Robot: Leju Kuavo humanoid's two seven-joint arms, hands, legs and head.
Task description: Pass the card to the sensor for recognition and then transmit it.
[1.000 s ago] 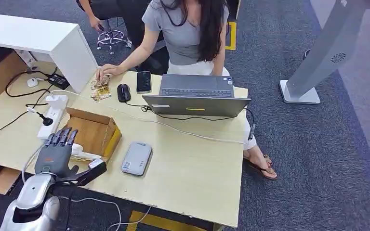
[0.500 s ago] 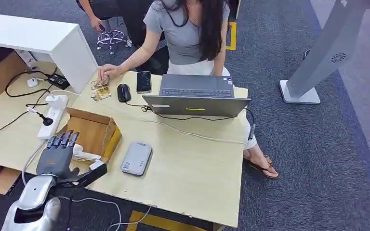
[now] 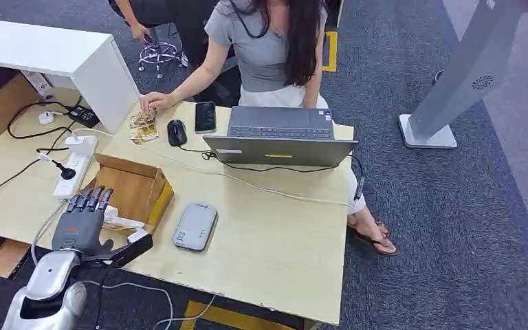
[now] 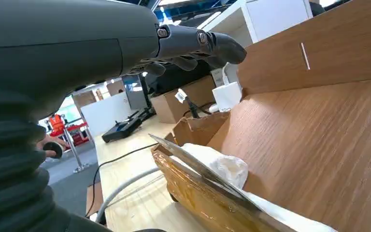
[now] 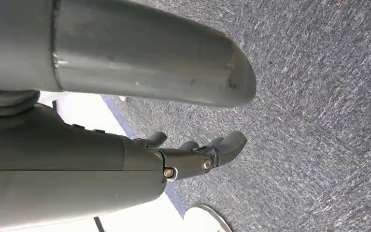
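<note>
Left robot hand (image 3: 82,220) spread and empty over box (image 3: 134,189), card (image 4: 200,166) loose on box lip w/ wrapping, could slide off if nudged; right robot hand (image 5: 193,157) slack, empty.

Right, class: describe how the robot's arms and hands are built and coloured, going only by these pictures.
The left arm is a rounded silver shell ending in a dark grey left hand with slim dark fingers and a small orange marking on its back. In the left wrist view, a ribbed grey cover sits behind it. The right hand is matte dark grey too, with visible screw pivots and a thick smooth thumb.
</note>
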